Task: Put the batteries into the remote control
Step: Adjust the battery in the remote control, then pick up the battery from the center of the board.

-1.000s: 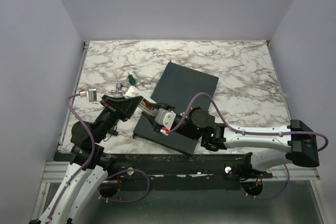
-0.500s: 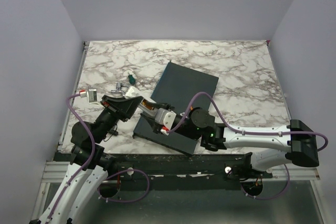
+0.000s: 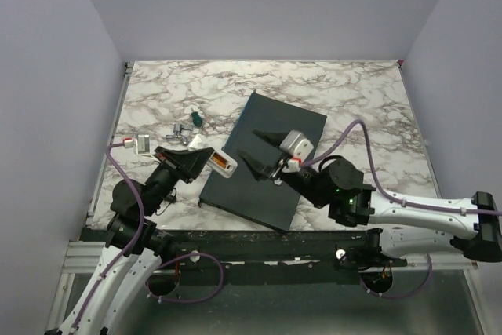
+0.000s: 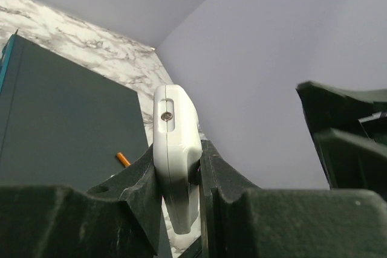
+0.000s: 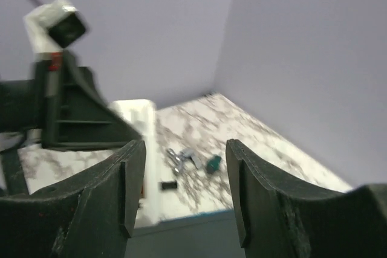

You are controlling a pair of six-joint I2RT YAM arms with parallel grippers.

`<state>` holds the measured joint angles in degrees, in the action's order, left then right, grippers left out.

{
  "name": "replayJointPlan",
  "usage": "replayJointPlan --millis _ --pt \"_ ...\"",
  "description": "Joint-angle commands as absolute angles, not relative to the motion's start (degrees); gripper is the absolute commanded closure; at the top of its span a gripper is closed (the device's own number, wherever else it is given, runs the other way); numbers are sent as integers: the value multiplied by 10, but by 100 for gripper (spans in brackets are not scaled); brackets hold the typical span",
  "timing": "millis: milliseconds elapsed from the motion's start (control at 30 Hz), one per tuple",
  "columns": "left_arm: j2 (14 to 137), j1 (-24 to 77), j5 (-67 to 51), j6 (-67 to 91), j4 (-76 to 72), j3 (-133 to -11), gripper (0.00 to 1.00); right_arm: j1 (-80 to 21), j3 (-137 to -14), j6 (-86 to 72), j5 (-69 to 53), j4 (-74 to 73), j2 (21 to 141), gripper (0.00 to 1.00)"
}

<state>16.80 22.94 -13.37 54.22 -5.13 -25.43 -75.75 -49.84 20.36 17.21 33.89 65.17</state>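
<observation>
My left gripper (image 3: 204, 159) is shut on the small white remote control (image 3: 220, 165), held on edge over the left rim of the dark grey slab (image 3: 274, 119). An orange-copper patch shows in the remote's upturned side. In the left wrist view the remote control (image 4: 176, 143) stands clamped between both fingers, and one orange battery (image 4: 123, 159) lies on the slab behind it. My right gripper (image 3: 252, 147) hovers over the slab just right of the remote, open, with nothing between its fingers (image 5: 130, 176). The remote (image 5: 138, 118) appears blurred at the left of the right wrist view.
Small parts lie on the marble (image 3: 353, 100) beyond the remote: a silvery piece (image 5: 184, 156), a green piece (image 5: 213, 163) and a small black piece (image 5: 169, 184). Grey walls close in the table on three sides.
My right gripper has pulled back to the right, away from the remote, and its jaws have opened. The left gripper still holds the remote, slightly shifted.
</observation>
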Motion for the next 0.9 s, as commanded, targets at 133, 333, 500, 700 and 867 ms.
replayJointPlan --millis 133,333,500,700,867 --pt "160 229 -121 533 -25 -254 100 -481 -462 -139 191 -52 599 39" --pt "164 229 -135 533 -32 -260 100 -440 -489 -168 119 -132 716 39" --pt "159 229 -139 539 -34 -258 100 -436 -500 -186 145 -131 794 40" --pt "158 229 -141 537 -33 -260 100 -423 -498 -204 147 -122 835 47" --pt "158 229 -141 537 -34 -258 100 -421 -496 -205 114 -114 852 54"
